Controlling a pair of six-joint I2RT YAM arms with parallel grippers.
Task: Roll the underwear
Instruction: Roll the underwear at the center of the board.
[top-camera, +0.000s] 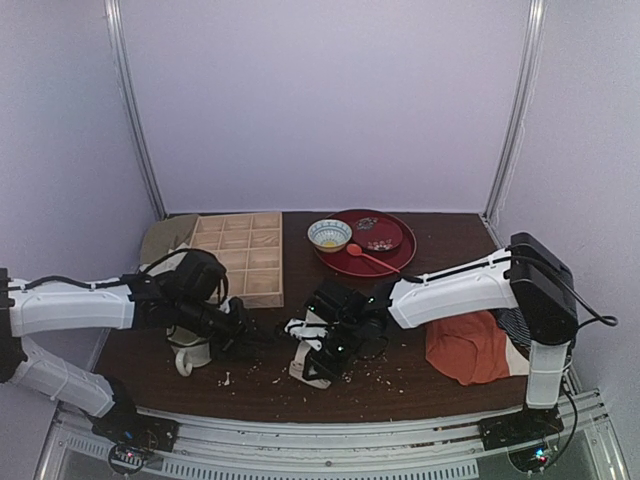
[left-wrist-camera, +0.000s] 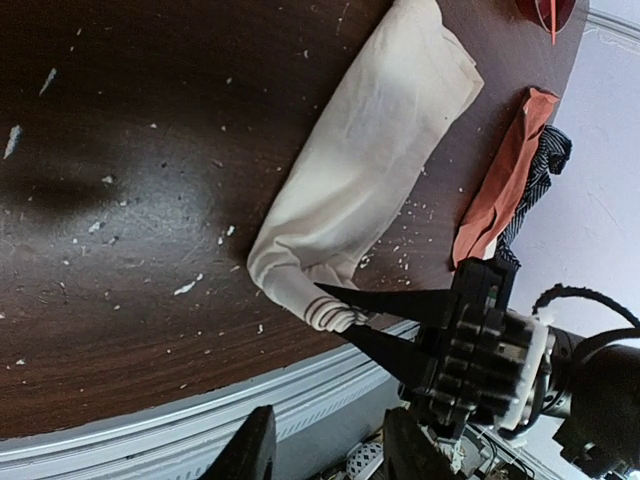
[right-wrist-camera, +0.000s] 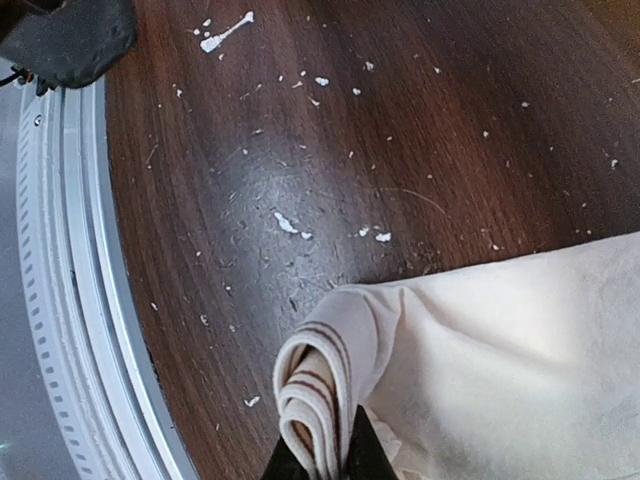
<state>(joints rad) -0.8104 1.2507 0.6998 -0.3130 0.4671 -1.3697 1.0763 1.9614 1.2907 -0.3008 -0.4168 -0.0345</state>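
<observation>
The underwear (left-wrist-camera: 370, 170) lay as a long, cream, folded strip stretching away from the right gripper (left-wrist-camera: 335, 310), whose jaws were pinched shut on its brown-striped end fold. The left gripper (left-wrist-camera: 330, 455) stood wide and empty, apart from the cloth. Risk: the shallow pinch could slip and loosen the start, and the flared far end could roll skewed.

No legible text — none anywhere.

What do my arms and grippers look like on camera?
The left arm and right arm have white shells, black joints, black cables. The right gripper has pointed black fingers on a ribbed black body with a white plate; the left gripper has black fingers too.
</observation>
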